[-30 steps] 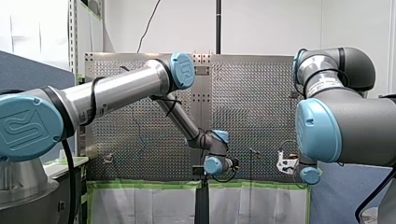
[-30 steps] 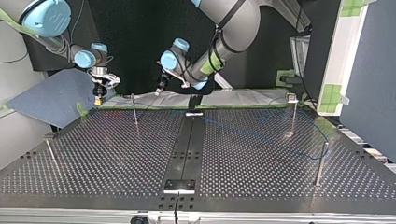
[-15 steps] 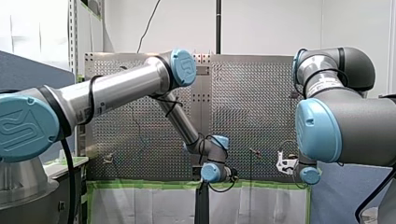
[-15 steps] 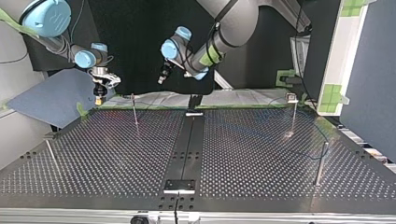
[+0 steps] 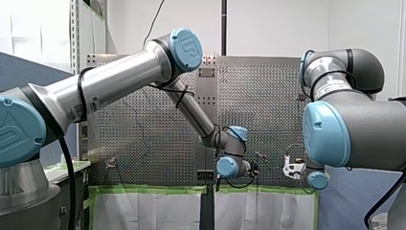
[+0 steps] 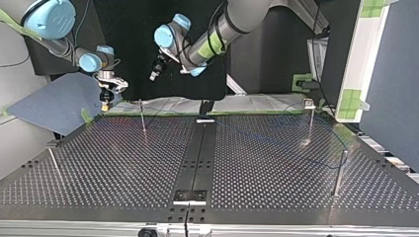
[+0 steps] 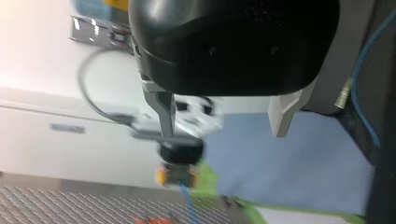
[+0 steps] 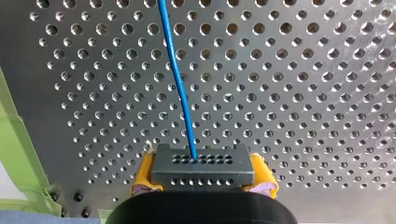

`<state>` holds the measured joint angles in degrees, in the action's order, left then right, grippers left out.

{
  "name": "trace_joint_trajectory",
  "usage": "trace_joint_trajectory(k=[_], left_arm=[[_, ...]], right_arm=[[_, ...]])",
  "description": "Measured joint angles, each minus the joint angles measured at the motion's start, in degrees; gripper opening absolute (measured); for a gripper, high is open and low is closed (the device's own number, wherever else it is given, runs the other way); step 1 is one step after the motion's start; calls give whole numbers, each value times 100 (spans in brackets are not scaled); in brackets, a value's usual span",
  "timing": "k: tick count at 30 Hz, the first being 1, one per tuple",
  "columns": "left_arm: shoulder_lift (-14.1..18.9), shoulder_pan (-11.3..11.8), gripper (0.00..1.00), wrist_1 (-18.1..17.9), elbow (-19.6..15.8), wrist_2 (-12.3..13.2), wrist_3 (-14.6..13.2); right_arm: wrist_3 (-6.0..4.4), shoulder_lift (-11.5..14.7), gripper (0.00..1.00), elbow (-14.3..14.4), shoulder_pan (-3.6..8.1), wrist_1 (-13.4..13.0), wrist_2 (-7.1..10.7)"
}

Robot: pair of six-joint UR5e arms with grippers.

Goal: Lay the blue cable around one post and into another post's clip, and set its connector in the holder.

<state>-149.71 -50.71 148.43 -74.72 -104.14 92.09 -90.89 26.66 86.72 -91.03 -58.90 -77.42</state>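
In the right wrist view my right gripper (image 8: 203, 181) has its yellow pads (image 8: 144, 176) shut on a dark grey connector block (image 8: 201, 163). The blue cable (image 8: 176, 79) leaves the block and runs ahead over the perforated table. The top view shows this gripper (image 6: 104, 103) low over the table's far left corner. My left gripper (image 6: 154, 75) hangs higher, to its right. In the left wrist view its metal fingers (image 7: 164, 112) stand open with nothing between them, and my right gripper (image 7: 180, 161) is ahead. Faint blue cable (image 6: 276, 143) crosses the table's right half.
Thin posts stand near the far left (image 6: 142, 116), far right (image 6: 310, 121), right edge (image 6: 339, 173) and left edge (image 6: 54, 165). A black strip (image 6: 197, 153) runs down the table's middle with a small fixture (image 6: 188, 196) at its near end. Green tape (image 6: 163, 114) lines the far edge.
My left arm has swung up and toward the top view's left, nearer my right gripper. My right gripper has stayed in place with the connector.
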Motion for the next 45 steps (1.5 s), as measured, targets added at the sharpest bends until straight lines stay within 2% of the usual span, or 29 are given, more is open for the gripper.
trace_joint_trajectory(k=[6, 10, 20, 29, 38, 45], left_arm=[[156, -122, 100, 229, 223, -32, 116], [167, -160, 100, 258, 357, -102, 284], [157, -141, 100, 217, 442, -520, 678], [-34, -121, 100, 367, 661, -903, 653], [-301, -144, 100, 692, 1060, -1061, 625], [-310, -127, 100, 813, 1104, -1198, 679]], right_arm=[[0, -3, 5, 1, -13, -4, 37], [0, -3, 5, 1, -20, -1, 46], [-1, -5, 5, 1, -45, -7, 59], [0, -11, 5, 0, -51, -1, 59], [0, -14, 5, 0, -58, 0, 60], [0, -17, 5, 1, -67, 0, 61]])
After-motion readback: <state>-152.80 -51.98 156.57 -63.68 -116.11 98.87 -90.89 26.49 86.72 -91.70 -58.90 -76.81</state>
